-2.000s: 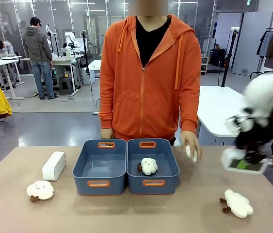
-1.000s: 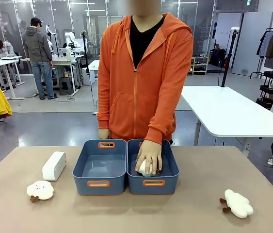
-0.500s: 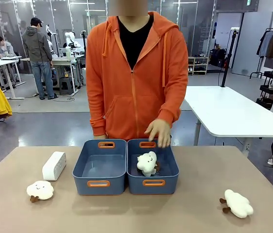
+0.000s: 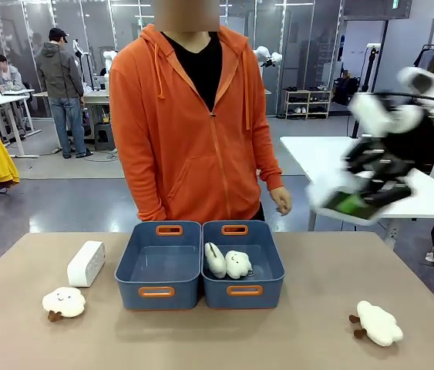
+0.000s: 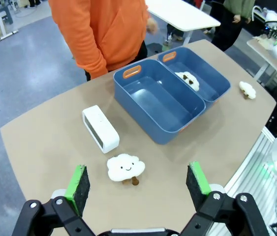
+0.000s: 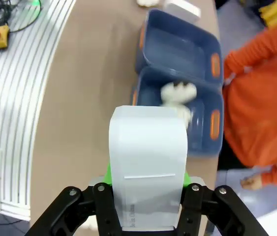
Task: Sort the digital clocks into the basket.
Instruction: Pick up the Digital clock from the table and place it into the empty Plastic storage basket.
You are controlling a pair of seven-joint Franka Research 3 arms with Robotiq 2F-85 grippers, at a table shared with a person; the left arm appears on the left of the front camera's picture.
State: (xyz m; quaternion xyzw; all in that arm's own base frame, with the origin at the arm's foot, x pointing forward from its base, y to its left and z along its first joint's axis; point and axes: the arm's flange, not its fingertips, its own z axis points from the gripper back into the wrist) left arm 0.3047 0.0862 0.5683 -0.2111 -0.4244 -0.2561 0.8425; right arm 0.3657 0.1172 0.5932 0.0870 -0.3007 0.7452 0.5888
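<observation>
One white digital clock (image 4: 85, 263) lies on the table to the left of two blue baskets, and shows as a white box (image 5: 100, 129) in the left wrist view. A second digital clock (image 4: 340, 202) hangs high over the table's right side, blurred, with my right gripper (image 4: 377, 183) shut on it. The right wrist view has this clock (image 6: 148, 162) clamped between the fingers (image 6: 104, 199). The left basket (image 4: 128, 266) is empty. My left gripper (image 5: 137, 171) stands open high above the table's left end.
The right basket (image 4: 275, 262) holds two white plush toys (image 4: 228, 263). Further plush toys lie at front left (image 4: 63, 301) and front right (image 4: 378, 323). A person in an orange hoodie (image 4: 190, 131) stands behind the baskets, hands off the table.
The person set a second plush toy in the right basket, drew the hand back and shifted to picture left. My right arm, which had left the view, is back at upper right with the clock.
</observation>
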